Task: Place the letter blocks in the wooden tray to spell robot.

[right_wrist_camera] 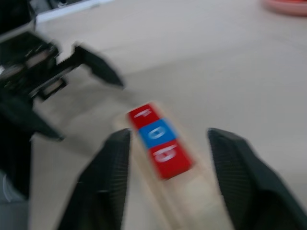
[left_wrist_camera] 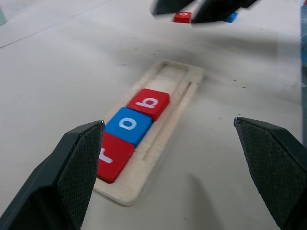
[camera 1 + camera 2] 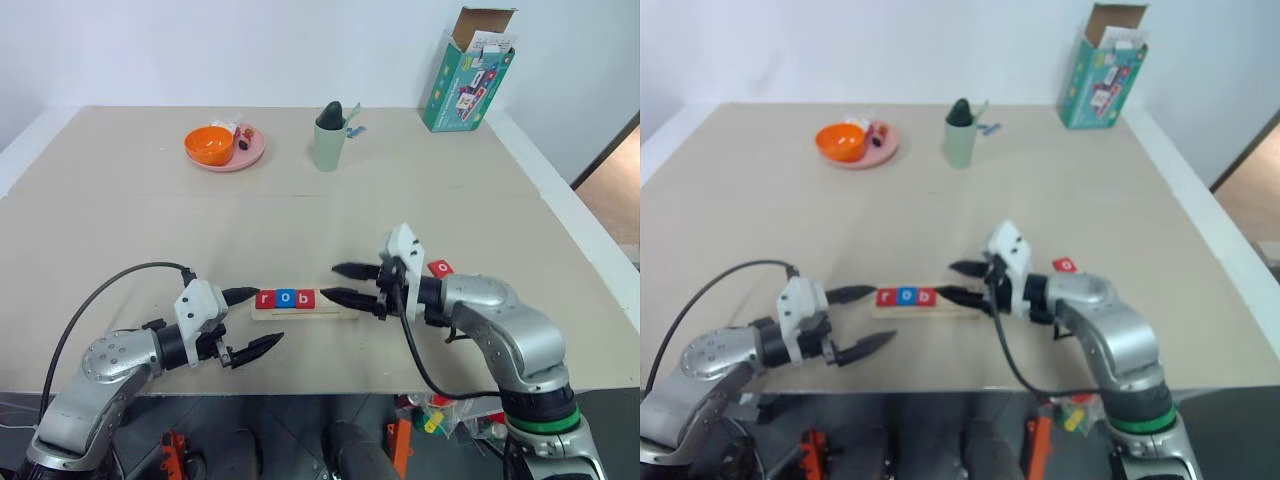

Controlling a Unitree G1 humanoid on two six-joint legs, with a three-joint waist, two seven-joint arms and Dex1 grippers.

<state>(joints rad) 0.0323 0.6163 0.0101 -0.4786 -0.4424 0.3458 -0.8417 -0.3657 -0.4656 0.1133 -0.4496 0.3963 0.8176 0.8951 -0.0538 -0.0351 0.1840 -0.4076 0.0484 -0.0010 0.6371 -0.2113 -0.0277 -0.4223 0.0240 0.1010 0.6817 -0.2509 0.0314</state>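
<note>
One beige table (image 3: 300, 210) meets white wall (image 3: 200, 50) behind.

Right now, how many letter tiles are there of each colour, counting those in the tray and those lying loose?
Red letter blocks: 3, the r block and the b block in the wooden tray, and one loose red block on the table.
Blue letter blocks: 2, the o block in the tray, and one loose blue block.
Total: 5.
</note>
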